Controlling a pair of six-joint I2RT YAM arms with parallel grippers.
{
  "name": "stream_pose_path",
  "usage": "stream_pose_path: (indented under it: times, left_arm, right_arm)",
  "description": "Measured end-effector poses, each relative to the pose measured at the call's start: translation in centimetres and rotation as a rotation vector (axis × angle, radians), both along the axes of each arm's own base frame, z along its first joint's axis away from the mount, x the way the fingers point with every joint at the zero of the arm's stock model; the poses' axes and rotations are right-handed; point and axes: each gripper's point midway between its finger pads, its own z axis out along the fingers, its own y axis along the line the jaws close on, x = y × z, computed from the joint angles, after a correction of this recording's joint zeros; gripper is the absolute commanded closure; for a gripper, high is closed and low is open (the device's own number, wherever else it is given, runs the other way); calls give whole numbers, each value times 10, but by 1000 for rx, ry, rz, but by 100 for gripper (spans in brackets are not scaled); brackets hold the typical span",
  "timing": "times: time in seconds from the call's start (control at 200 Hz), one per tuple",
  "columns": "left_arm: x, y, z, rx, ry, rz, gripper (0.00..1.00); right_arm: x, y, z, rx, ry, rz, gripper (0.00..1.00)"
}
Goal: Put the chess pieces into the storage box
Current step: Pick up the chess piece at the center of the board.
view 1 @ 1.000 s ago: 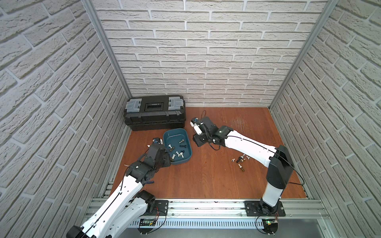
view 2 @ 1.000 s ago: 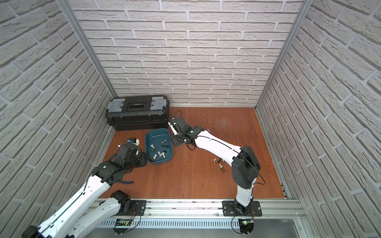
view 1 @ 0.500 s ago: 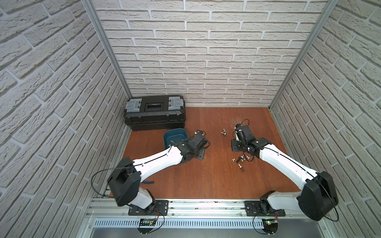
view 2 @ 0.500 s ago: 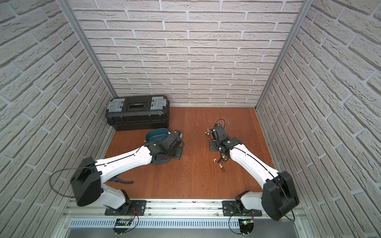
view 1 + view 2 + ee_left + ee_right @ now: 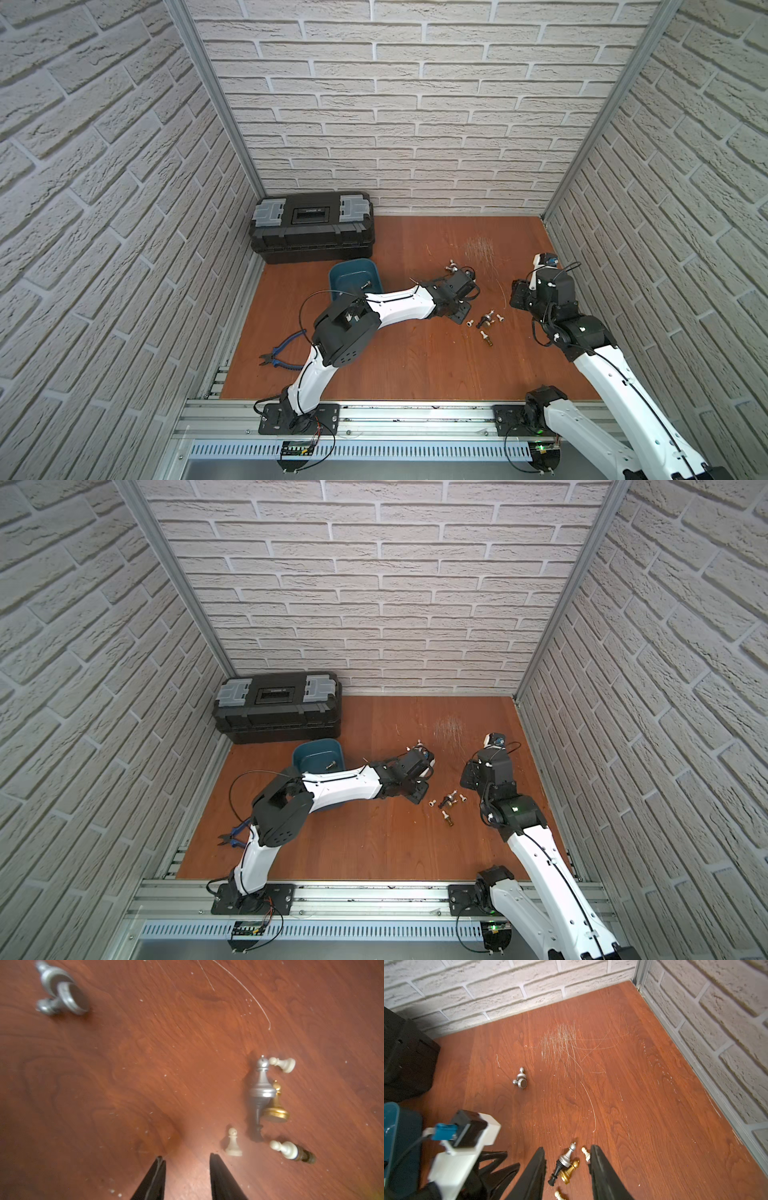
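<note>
While the storage box (image 5: 353,272) sits before the black toolbox (image 5: 311,228), chess pieces (image 5: 484,322) lie loose on the floor (image 5: 415,365).
The left gripper (image 5: 185,1158) hangs spread and empty beside them; the right gripper (image 5: 567,1147), likewise spread, hovers near them, gripping nothing.

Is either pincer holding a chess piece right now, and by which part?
Nothing is held. The left pincer is open over the table; the right pincer is open above a silver piece and gold piece lying loose.

place: robot lab test cell | evidence: brick-print panels (image 5: 415,124) around two arms (image 5: 399,305) | aluminium rail (image 5: 415,419) under their bases | wood board (image 5: 415,365) below
</note>
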Motion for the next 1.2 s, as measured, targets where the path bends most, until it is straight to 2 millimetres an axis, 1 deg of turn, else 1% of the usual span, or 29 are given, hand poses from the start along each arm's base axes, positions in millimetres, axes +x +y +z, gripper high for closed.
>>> stream_pose_path:
  times: [0.075,0.14,0.37,0.64,0.785,0.96,1.2]
  left_arm:
    - [-6,-7,-7,-3,19,-25,60]
    - [-9,-12,-11,-7,31,-41,60]
    - [-17,-30,-11,-38,40,-79,61]
    - [-24,-33,-21,-19,53,-111,62]
    - [-29,-31,-25,1,56,-128,68]
    - [-33,-30,-28,26,61,-146,68]
    - [-37,-32,-29,61,48,-173,74]
  right_arm:
    - [-1,-2,5,-5,-18,-6,61]
    - [-1,-2,4,-8,-18,-7,61]
    - [-3,-2,-15,-12,13,-5,62]
    - [-1,-2,-15,-10,2,-5,62]
    - [0,-1,-17,-6,-4,-2,62]
    - [-1,-1,-25,-7,12,0,62]
    - [-1,-1,-29,-7,16,0,62]
